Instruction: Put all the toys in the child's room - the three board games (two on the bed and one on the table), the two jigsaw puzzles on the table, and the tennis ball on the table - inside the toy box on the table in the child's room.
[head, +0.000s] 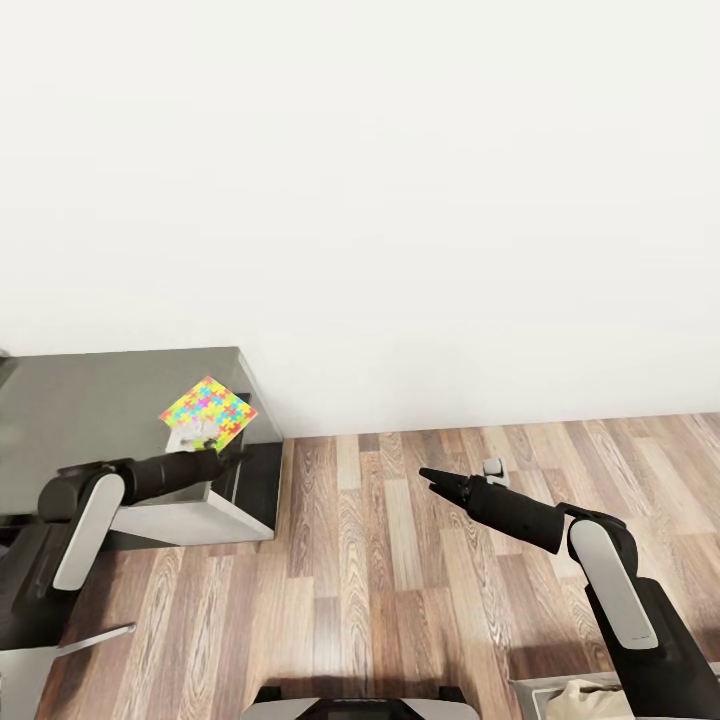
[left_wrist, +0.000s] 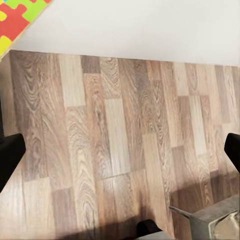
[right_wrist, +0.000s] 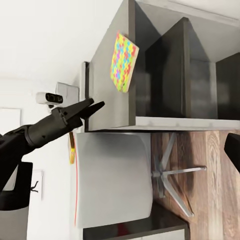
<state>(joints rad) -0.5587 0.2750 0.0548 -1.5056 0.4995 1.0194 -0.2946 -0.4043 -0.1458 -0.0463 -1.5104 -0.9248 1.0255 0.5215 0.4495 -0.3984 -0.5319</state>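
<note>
A jigsaw puzzle (head: 208, 411), a thin square sheet of interlocking yellow, green, pink, blue and orange pieces, is lying flat near the front right corner of the table (head: 90, 410), whose dark grey top is meeting the white wall ahead of you.

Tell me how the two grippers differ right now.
The left gripper is at the table corner, beside the puzzle; the right gripper is over the floor. The left points to the robot's right, the right to its left. Both are black and empty.
</note>
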